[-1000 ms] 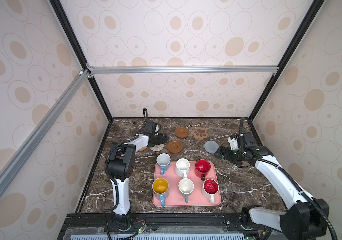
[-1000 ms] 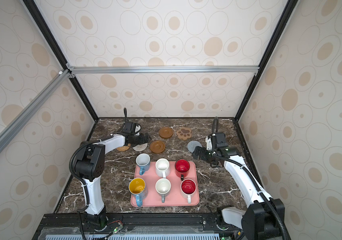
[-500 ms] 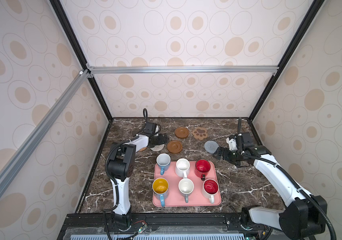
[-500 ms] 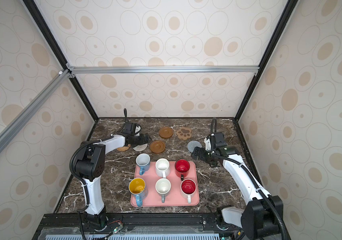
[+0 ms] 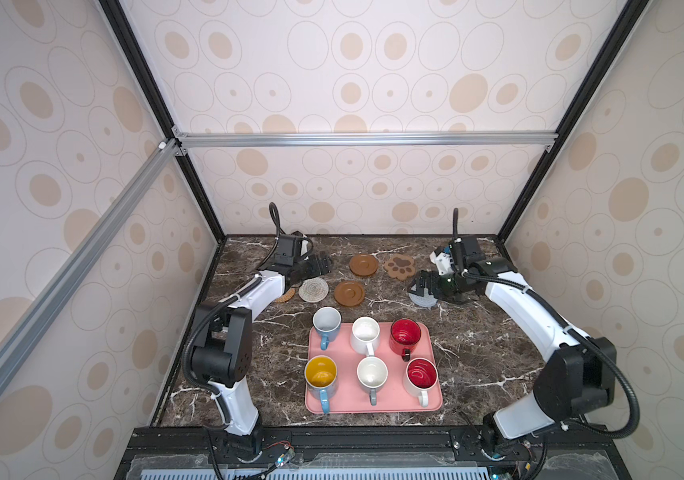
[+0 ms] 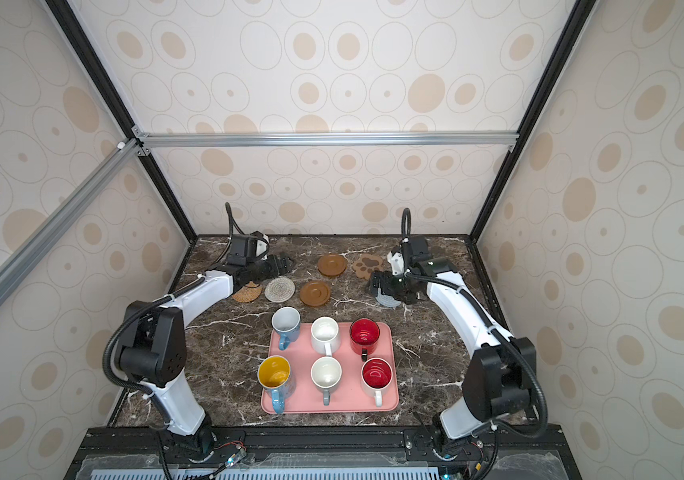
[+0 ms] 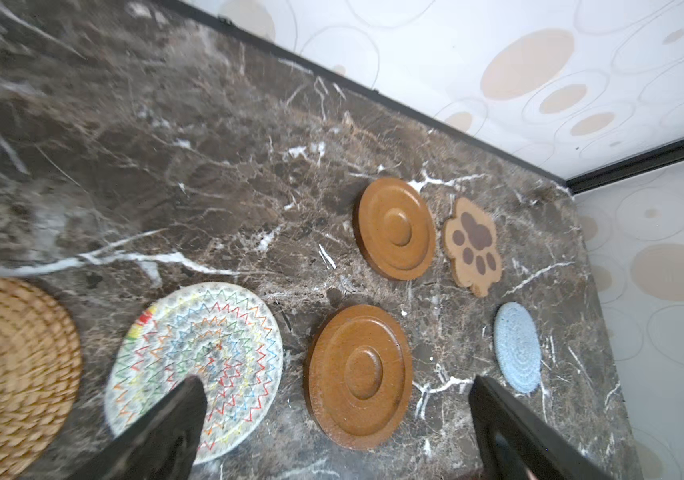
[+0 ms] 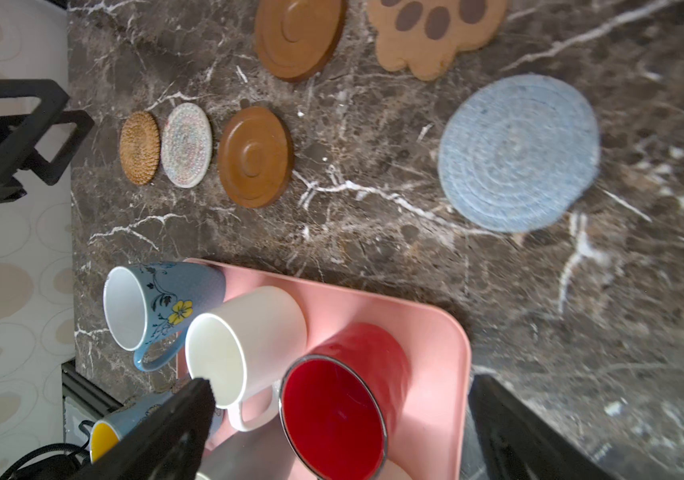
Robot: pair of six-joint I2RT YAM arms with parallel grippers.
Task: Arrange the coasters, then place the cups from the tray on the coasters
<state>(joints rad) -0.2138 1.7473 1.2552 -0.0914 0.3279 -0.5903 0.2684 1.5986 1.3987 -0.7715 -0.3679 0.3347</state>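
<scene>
Six cups stand on the pink tray (image 5: 373,405): light blue (image 5: 326,322), white (image 5: 365,332), red (image 5: 405,334), yellow-inside (image 5: 321,374), grey (image 5: 372,374), red-inside (image 5: 422,374). Behind the tray lie the coasters: rattan (image 5: 286,296), cream (image 5: 313,289), two brown discs (image 5: 349,293) (image 5: 363,264), paw (image 5: 399,267), grey-blue (image 5: 425,300). My left gripper (image 5: 319,266) hovers open behind the cream coaster (image 7: 195,361), holding nothing. My right gripper (image 5: 423,284) is open and empty above the grey-blue coaster (image 8: 519,153), which lies flat on the table; the red cup (image 8: 332,415) shows between its fingers.
The dark marble table (image 5: 477,365) is boxed in by patterned walls at the back and both sides. The left arm (image 5: 249,295) covers part of the rattan coaster. Bare marble lies on either side of the tray.
My right gripper has shifted left, so it now overlaps the grey-blue coaster in the top views. The left arm has moved back and to the left. Both grippers stay open.
</scene>
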